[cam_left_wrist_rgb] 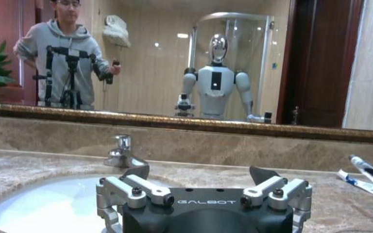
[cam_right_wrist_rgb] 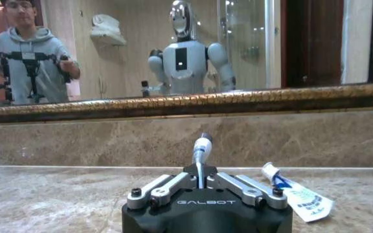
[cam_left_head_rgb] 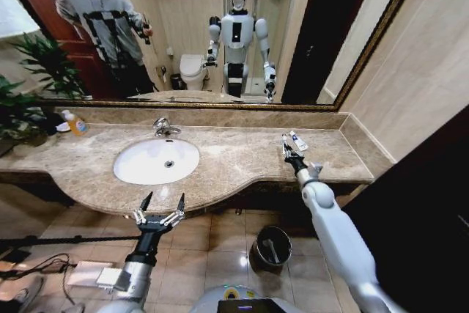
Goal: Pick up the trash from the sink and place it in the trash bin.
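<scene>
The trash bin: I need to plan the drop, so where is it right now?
In the head view the trash bin stands on the tiled floor below the marble counter, right of the left gripper and beside the right arm.

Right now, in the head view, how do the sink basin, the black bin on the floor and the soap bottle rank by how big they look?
1. The sink: clearly the largest.
2. The trash bin: much smaller, though it sits lower and at a different distance from the camera.
3. The soap bottle: smallest, though it stands farther back.
</scene>
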You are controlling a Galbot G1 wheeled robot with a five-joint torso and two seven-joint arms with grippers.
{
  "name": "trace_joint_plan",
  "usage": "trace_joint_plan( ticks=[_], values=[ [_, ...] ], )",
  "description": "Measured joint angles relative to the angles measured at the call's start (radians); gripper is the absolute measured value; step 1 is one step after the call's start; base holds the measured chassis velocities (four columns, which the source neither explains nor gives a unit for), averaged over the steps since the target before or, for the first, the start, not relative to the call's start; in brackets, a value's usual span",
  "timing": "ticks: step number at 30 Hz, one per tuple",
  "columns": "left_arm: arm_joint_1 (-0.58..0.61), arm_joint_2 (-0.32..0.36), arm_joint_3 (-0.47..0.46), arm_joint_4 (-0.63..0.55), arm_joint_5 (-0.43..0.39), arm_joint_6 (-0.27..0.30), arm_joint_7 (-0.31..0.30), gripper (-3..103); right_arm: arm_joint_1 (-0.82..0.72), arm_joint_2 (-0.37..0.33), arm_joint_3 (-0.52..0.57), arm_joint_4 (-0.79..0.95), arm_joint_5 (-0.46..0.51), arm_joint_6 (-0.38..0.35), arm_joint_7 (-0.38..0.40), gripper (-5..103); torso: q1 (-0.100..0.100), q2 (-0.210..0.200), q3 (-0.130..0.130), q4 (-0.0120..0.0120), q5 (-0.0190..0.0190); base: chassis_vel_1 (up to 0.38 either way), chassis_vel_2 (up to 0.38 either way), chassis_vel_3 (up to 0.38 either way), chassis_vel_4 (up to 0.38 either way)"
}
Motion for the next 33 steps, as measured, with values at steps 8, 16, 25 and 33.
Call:
trace_joint_plan(
  ticks=[8,16,25,33],
  values=[
    [0.0,0.0,0.0,0.0,0.0,0.0,0.0,100,-0.185,0.019,0.072,0.119,-0.009,0.037,0.009,3,0.0,0.0,0.0,0.0,0.0002,0.0,0.0,0.0,0.0],
    [0.0,0.0,0.0,0.0,0.0,0.0,0.0,100,-0.469,0.104,0.097,0.269,-0.002,0.117,0.018,3,0.0,0.0,0.0,-0.0001,0.0,0.0,0.0,0.0,0.0],
    [0.0,0.0,0.0,0.0,0.0,0.0,0.0,100,-0.623,0.156,0.086,0.223,-0.022,0.208,-0.014,3,0.0,0.0,0.0,-0.0001,0.0,0.0,0.0,0.0,0.0],
    [0.0,0.0,0.0,0.0,0.0,0.0,0.0,100,-0.609,0.159,0.074,0.043,-0.084,0.253,-0.026,3,0.0,0.0,0.0,0.0,0.0001,0.0,0.0,0.0,0.0]
  ],
)
